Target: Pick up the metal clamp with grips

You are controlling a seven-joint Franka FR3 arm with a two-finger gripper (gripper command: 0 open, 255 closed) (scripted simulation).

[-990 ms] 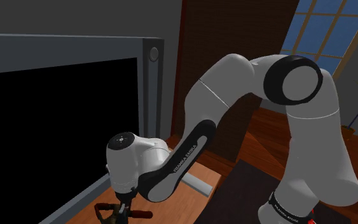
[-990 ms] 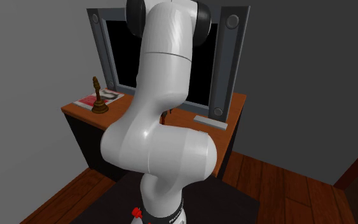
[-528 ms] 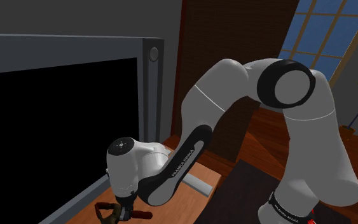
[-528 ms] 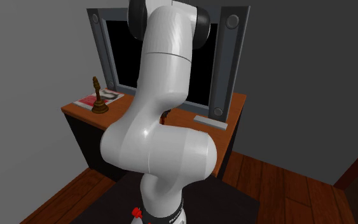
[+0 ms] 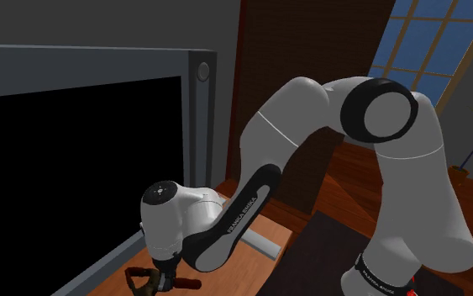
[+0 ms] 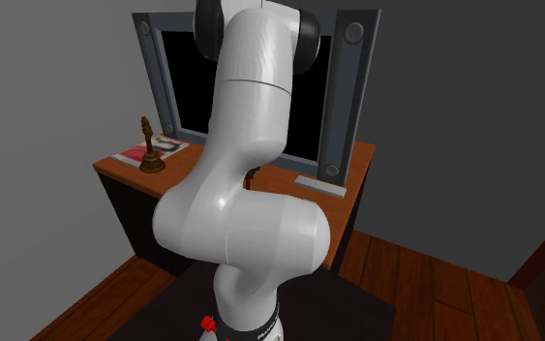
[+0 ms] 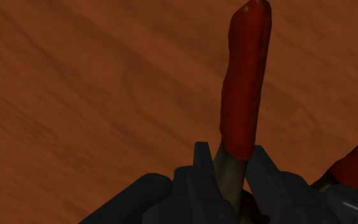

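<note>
Change: over the last second the arm [image 5: 310, 109] has bent lower and brought the gripper [image 7: 231, 175] down to the table [image 6: 349, 161]. In the last half second it has barely shifted.
Screen: the screen [image 5: 75, 168], black in a grey frame, stands at the shoulder view's left, behind the wrist.
Clamp: the clamp [image 7: 244, 83] lies on the brown tabletop in front of the screen, at the shoulder view's lower left. One red grip runs straight out past the gripper, and the other shows off to one side.
Gripper: it points down at the table. Its fingers [image 7: 199, 170] are nearly together, pinching the clamp's dull neck just below the red grip.
Arm pose: the upper link rises at the shoulder view's right to a high elbow. The forearm slopes down and left to a wrist low over the table.
</note>
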